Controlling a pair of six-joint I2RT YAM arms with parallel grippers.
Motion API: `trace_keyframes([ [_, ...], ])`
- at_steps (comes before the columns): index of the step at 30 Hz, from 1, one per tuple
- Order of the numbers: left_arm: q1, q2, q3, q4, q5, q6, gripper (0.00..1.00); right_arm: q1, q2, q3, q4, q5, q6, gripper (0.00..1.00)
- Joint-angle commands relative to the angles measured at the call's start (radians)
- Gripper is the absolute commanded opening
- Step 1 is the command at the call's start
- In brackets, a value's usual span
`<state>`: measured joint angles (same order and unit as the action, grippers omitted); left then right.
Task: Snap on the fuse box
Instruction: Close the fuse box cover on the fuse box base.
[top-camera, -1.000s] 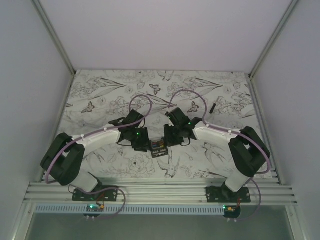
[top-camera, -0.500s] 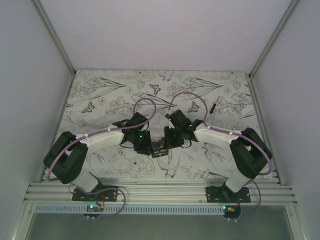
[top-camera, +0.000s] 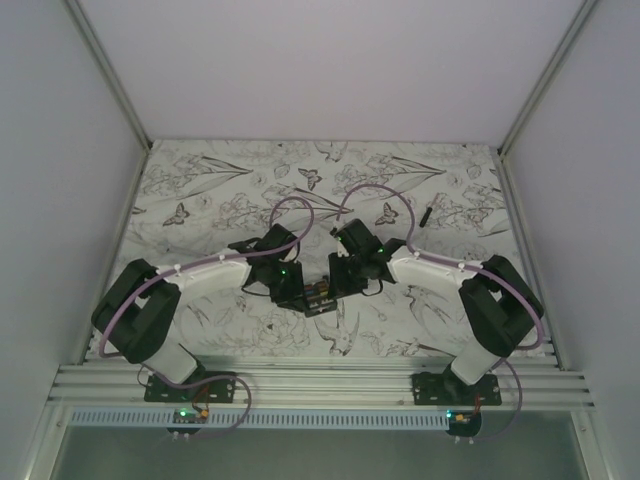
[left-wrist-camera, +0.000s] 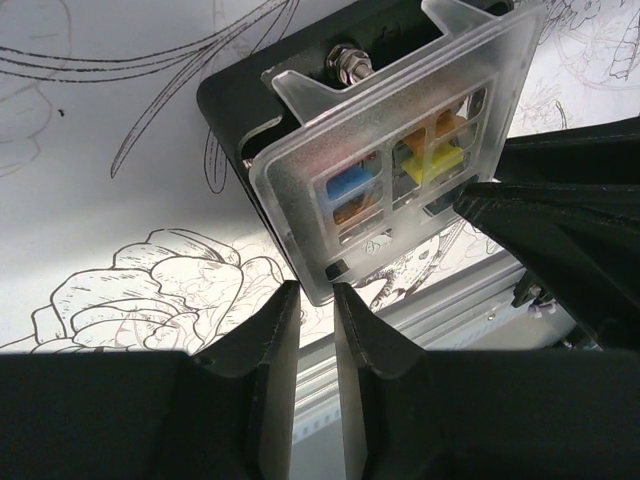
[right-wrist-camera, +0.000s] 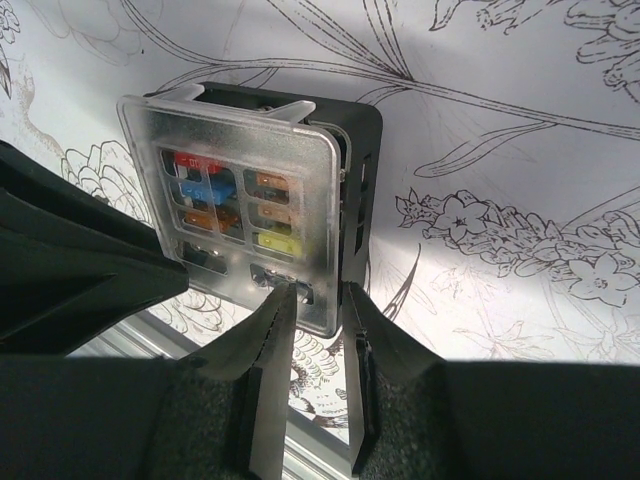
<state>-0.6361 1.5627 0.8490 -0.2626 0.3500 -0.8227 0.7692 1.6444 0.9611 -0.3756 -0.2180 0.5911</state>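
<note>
The fuse box (top-camera: 318, 297) lies at the middle of the table between both wrists. It is a black base under a clear cover (left-wrist-camera: 400, 170), with blue, orange and yellow fuses showing through. In the right wrist view the fuse box (right-wrist-camera: 240, 220) also shows a red fuse. My left gripper (left-wrist-camera: 317, 290) is at the cover's near corner, jaws a narrow gap apart, and the corner shows just past the tips. My right gripper (right-wrist-camera: 317, 292) is over the opposite corner, also narrowly open, with one fingertip in front of the cover's face. From above, the left gripper (top-camera: 296, 290) and right gripper (top-camera: 338, 285) flank the box.
A thin black stick-like piece (top-camera: 425, 214) lies at the back right of the flower-printed table top (top-camera: 220, 190). An aluminium rail (top-camera: 320, 385) runs along the near edge. White walls stand close on three sides.
The left arm has swung right, bringing its gripper up against the fuse box. The right gripper has shifted only slightly. Both pairs of jaws seem to have narrowed.
</note>
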Motion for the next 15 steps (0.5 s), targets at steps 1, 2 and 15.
trace_keyframes([
  [1, -0.036, 0.008, -0.003, -0.029, -0.017, 0.004, 0.23, 0.017, 0.038, 0.036, -0.027, 0.034, -0.018, 0.28],
  [2, -0.046, -0.001, 0.003, -0.027, -0.022, 0.008, 0.23, 0.016, 0.038, 0.05, -0.027, 0.05, -0.023, 0.29],
  [15, -0.051, -0.134, 0.029, -0.06, -0.095, 0.04, 0.4, 0.016, -0.051, 0.091, -0.052, 0.153, -0.026, 0.41],
])
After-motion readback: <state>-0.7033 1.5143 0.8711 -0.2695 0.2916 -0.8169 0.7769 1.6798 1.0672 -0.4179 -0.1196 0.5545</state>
